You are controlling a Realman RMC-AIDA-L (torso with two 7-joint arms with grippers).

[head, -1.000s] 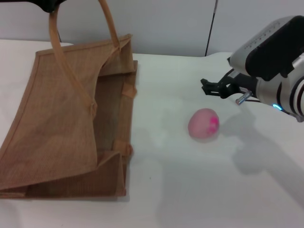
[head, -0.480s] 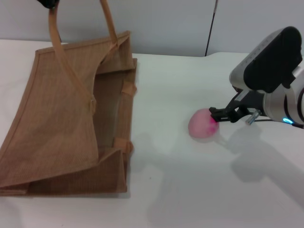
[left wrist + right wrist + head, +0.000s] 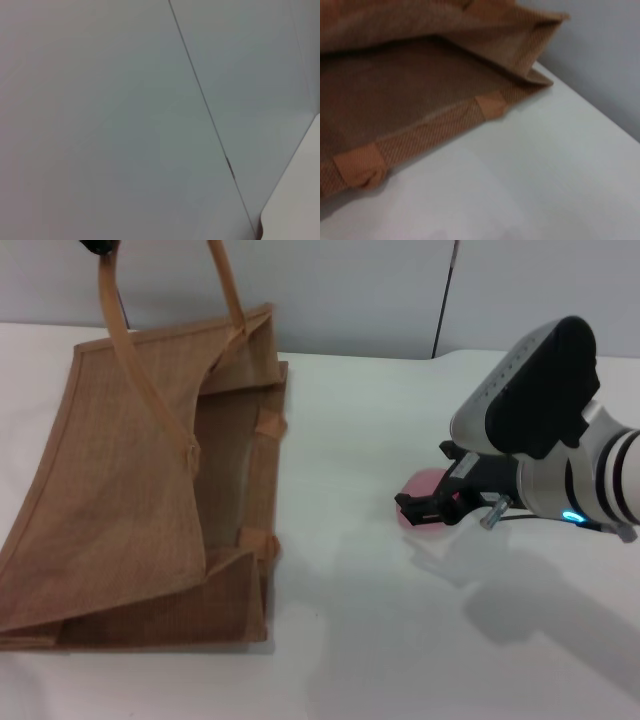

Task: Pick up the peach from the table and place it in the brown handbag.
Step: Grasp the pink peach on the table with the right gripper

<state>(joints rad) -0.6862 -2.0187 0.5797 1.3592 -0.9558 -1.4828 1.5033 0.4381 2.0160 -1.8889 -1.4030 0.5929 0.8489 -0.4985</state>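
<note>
- Head view: brown handbag (image 3: 140,490) lies on its side on the table (image 3: 380,640), filling the 9 o'clock half of the frame, with its open mouth facing 3 o'clock.
- One bag handle (image 3: 125,335) is pulled up toward 12 o'clock. At the frame's upper edge a dark bit of the left gripper (image 3: 97,246) sits right at the handle's top. Only a sliver of it shows, so I can't tell how its fingers stand.
- Right gripper (image 3: 432,508) is down at the peach (image 3: 424,487), at about 3 o'clock from the bag mouth and well apart from it.
- Dark fingers cover the peach's near side, and a pale-pink arc shows at its 8 to 12 o'clock edge. The fingers are spread, not clamped on it. The peach looks to be sitting on the table.
- The right arm's white and black wrist housing (image 3: 535,400) sits at 2 o'clock from the peach. Its shadow falls on the table toward 5 o'clock.
- Left wrist view: a plain grey wall (image 3: 125,120) with one thin diagonal seam, and a white table corner at 5 o'clock. No fingers, bag or peach in it.
- Right wrist view: looks into the handbag's mouth (image 3: 410,75), with the woven rim and two lighter strap patches (image 3: 359,162) resting on the white table. Own fingers and the peach are not in this view.
</note>
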